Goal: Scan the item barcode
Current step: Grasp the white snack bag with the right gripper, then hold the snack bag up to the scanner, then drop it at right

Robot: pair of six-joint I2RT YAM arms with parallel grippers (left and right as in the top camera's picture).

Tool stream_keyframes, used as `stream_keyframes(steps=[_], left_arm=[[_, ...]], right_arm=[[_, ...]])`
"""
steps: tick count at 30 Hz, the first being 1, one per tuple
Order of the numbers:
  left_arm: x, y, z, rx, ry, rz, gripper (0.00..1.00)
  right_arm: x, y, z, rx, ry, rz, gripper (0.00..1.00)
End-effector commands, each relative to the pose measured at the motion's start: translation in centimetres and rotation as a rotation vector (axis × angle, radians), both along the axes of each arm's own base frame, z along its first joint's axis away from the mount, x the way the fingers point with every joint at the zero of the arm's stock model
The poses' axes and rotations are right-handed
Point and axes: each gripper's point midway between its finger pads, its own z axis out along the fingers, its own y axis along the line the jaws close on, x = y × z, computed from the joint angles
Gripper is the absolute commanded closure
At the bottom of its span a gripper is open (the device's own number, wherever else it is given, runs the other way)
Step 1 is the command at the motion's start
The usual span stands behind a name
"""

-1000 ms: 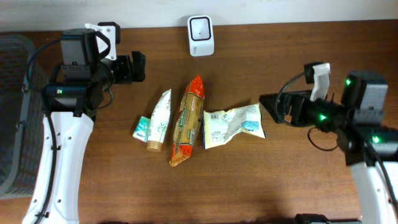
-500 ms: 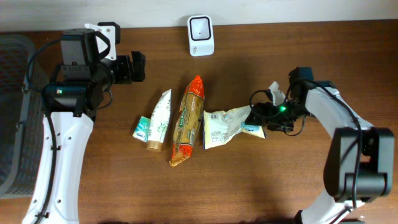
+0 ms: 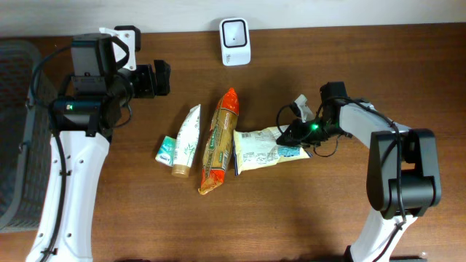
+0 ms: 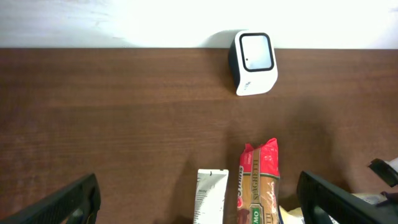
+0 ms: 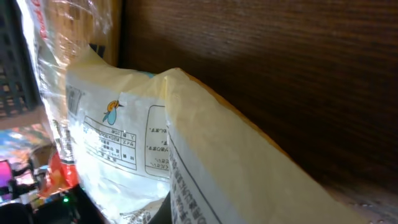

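Obstacles: three packs lie in a row mid-table: white plastic tube (image 3: 187,140), orange-red spaghetti packet (image 3: 220,142) and pale yellow crinkled pouch (image 3: 266,148). Packet and pouch touch; only a narrow strip of wood shows between tube and packet. The right gripper (image 3: 293,133), clamped on the pouch's right edge, blocks that side together with its arm.

White box-shaped scanner (image 3: 235,41) stands at the back edge, with bare brown wooden table (image 3: 306,65) between it and the packs. Dark mesh basket (image 3: 18,131) walls off the left edge. The front strip of wood is open. The left gripper (image 3: 162,78), jaws wide, hangs over bare wood at back left.

A white tube (image 3: 188,138) lies just beside a spaghetti packet (image 3: 220,142) on the wooden table (image 3: 291,211).
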Motion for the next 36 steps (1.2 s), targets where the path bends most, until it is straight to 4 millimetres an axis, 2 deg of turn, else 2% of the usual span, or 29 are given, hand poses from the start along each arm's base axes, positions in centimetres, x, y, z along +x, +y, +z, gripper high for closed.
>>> stream_keyframes(steps=[1,3,5,8,10,11,16,18,20,23,24,25,27,29,30,31,33,34,36], left_arm=[[0.0,0.0,0.3,-0.005,-0.005,0.003,0.01],[0.0,0.0,0.3,-0.005,-0.005,0.002,0.01],[0.0,0.0,0.3,-0.005,-0.006,0.002,0.01],[0.0,0.0,0.3,-0.005,-0.005,0.003,0.01],[0.0,0.0,0.3,-0.005,-0.005,0.003,0.01],[0.0,0.0,0.3,-0.005,-0.005,0.003,0.01],[0.0,0.0,0.3,-0.005,-0.006,0.002,0.01],[0.0,0.0,0.3,-0.005,-0.005,0.003,0.01],[0.0,0.0,0.3,-0.005,-0.005,0.003,0.01],[0.0,0.0,0.3,-0.005,-0.005,0.003,0.01],[0.0,0.0,0.3,-0.005,-0.005,0.002,0.01],[0.0,0.0,0.3,-0.005,-0.005,0.002,0.01],[0.0,0.0,0.3,-0.005,-0.005,0.003,0.01],[0.0,0.0,0.3,-0.005,-0.005,0.003,0.01],[0.0,0.0,0.3,-0.005,-0.005,0.003,0.01],[0.0,0.0,0.3,-0.005,-0.005,0.003,0.01],[0.0,0.0,0.3,-0.005,-0.005,0.003,0.01],[0.0,0.0,0.3,-0.005,-0.005,0.003,0.01],[0.0,0.0,0.3,-0.005,-0.005,0.003,0.01]], right_arm=[[0.4,0.2,2.2,0.139,-0.013,-0.022,0.96],[1.2,-1.0,5.0,0.192,-0.070,-0.060,0.96],[1.3,-3.0,10.1,0.220,-0.172,-0.107,0.96],[-0.8,-5.0,18.7,0.224,-0.365,-0.151,0.96],[-2.0,-5.5,22.4,0.236,-0.468,-0.165,0.96],[-2.5,-5.8,23.5,0.231,-0.499,-0.175,0.96],[-4.5,-5.6,26.4,0.211,-0.564,-0.195,0.96],[-4.3,-6.1,26.1,0.170,-0.550,-0.231,0.96],[-3.5,-7.0,24.6,0.065,-0.476,-0.328,0.96],[-2.0,-5.5,24.9,-0.194,-0.471,-0.322,0.96],[-1.3,-5.1,25.3,-0.263,-0.474,-0.309,0.96],[0.3,-4.6,26.1,-0.369,-0.488,-0.297,0.96],[4.4,-3.4,27.3,-0.506,-0.561,-0.286,0.96],[9.4,-3.7,27.5,-0.746,-0.705,-0.327,0.96],[10.9,-3.4,27.5,-0.813,-0.771,-0.310,0.96],[13.9,-2.6,27.3,-0.935,-0.886,-0.278,0.96],[17.9,-0.4,26.0,-1.055,-1.033,-0.191,0.96],[18.8,0.1,25.6,-1.069,-1.061,-0.168,0.96],[21.9,1.4,24.7,-1.126,-1.181,-0.099,0.96]])
